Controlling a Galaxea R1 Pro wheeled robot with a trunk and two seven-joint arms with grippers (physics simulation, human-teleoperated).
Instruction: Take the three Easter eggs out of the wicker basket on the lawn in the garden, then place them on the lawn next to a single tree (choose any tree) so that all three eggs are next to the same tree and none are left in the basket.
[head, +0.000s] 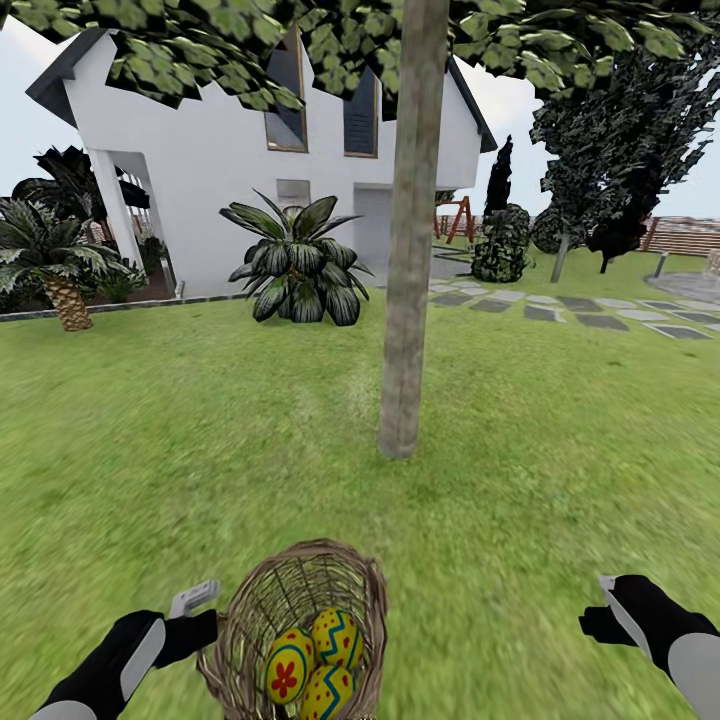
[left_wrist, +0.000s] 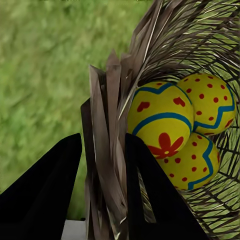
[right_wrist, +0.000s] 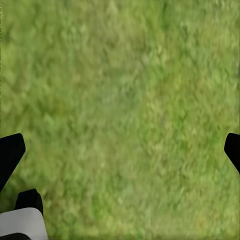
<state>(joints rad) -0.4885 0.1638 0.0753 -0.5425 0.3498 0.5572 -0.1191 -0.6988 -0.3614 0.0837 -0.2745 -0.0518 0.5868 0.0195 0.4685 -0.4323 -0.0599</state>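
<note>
- Nearest the camera, the wicker basket (head: 300, 625) hangs tilted from the left claw (left_wrist: 102, 187), whose two black fingers pinch its woven rim, one outside the wall and one inside.
- Three Easter eggs (left_wrist: 177, 130) lie bunched against each other inside it; none is out yet.
- Doing this step well likely means setting the basket down level on the lawn (head: 560, 470) near the tree (head: 408, 300), so that no egg rolls off.
- Right claw (right_wrist: 120, 150) hovers spread wide over bare grass, holding nothing, ready to pick eggs.
- Beyond stand a palm-like plant (head: 298, 262), the white house (head: 215, 150) and stepping stones (head: 570, 310); nothing blocks the trunk.
</note>
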